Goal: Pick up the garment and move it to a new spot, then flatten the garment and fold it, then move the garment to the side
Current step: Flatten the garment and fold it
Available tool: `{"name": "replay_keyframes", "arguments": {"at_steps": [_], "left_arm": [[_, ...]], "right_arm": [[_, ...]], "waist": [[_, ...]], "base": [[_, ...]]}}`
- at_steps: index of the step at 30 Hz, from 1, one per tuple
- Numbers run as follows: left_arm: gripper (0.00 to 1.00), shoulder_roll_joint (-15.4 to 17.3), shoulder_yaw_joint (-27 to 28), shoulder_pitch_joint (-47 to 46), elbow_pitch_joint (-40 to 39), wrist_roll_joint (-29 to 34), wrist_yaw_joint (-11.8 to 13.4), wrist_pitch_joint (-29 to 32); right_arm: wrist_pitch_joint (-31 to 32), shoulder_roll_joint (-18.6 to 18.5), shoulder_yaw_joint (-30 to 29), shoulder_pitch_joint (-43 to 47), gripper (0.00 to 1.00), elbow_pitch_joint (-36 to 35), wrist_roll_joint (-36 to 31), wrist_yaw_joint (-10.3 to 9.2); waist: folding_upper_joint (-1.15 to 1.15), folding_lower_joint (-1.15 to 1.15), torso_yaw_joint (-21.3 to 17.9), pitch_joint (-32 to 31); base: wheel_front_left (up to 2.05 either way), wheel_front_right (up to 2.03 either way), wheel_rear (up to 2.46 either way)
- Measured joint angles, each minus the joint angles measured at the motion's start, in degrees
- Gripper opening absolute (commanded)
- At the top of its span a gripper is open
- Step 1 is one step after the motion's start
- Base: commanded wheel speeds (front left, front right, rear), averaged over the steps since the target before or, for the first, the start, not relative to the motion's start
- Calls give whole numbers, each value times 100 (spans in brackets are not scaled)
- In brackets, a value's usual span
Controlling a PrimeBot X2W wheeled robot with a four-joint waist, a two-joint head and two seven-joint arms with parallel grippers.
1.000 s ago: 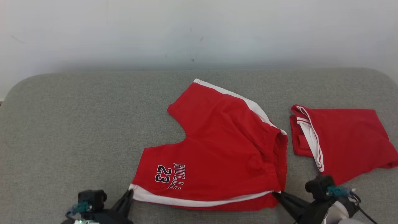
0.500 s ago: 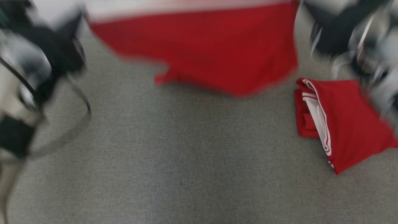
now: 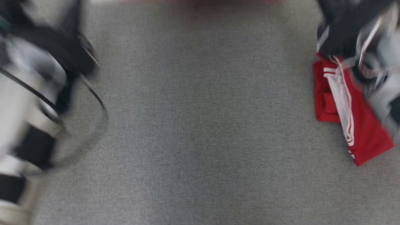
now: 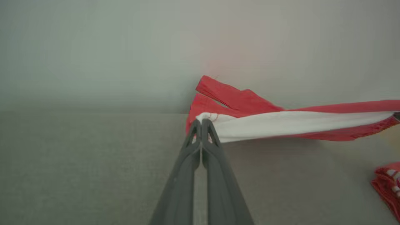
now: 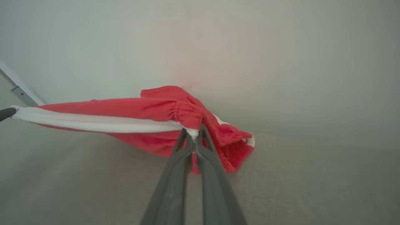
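The garment, red shorts with a white band, hangs stretched in the air between both grippers. In the left wrist view my left gripper (image 4: 200, 122) is shut on one corner of the garment (image 4: 281, 123) at the white band. In the right wrist view my right gripper (image 5: 193, 131) is shut on the opposite corner of the garment (image 5: 131, 115). The head view is blurred: the left arm (image 3: 40, 78) sits at the left edge and the right arm (image 3: 353, 28) at the upper right. A faint red smear of the garment (image 3: 203, 1) touches the top edge.
A second red garment with white stripes (image 3: 359, 125) lies folded on the grey padded surface (image 3: 200, 125) at the right, partly under my right arm. It also shows at the lower right of the left wrist view as a red folded cloth (image 4: 387, 184). A pale wall stands behind.
Both grippers have lifted the shorts off the surface and carried them up and away, almost out of the head view. The head camera has tilted down; the folded garment stays in place.
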Motion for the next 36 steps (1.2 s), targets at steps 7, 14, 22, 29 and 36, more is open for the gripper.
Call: {"name": "replay_keyframes", "arguments": {"at_steps": [7,14,22,29,36], "left_arm": [[0,-419,-411,1343,287,-14,-81,-454],[0,-417,-538,2040,589,22,-82,-783],[0,-481,-702,2970,710,5,-132,-1061],[0,-476,-883,3789,713,-27,-178,-1113],[0,-343,-962,4677,523,-31,-53,-1160]], "right_arm": [[-532,-73,219,1589,0,200,209,67],[-996,145,449,2609,0,208,341,100],[-1162,91,573,3599,0,35,506,102],[-1184,-100,878,4312,0,-227,494,107],[-1213,-204,1036,4949,0,-539,478,108]], "waist": [[-1,-2,121,-29],[-1,-4,168,-485],[-2,-5,259,-1118],[-2,-5,322,-1705],[-3,-4,245,-2368]], "base": [[0,0,0],[0,0,0],[0,0,0],[0,0,0],[0,0,0]]}}
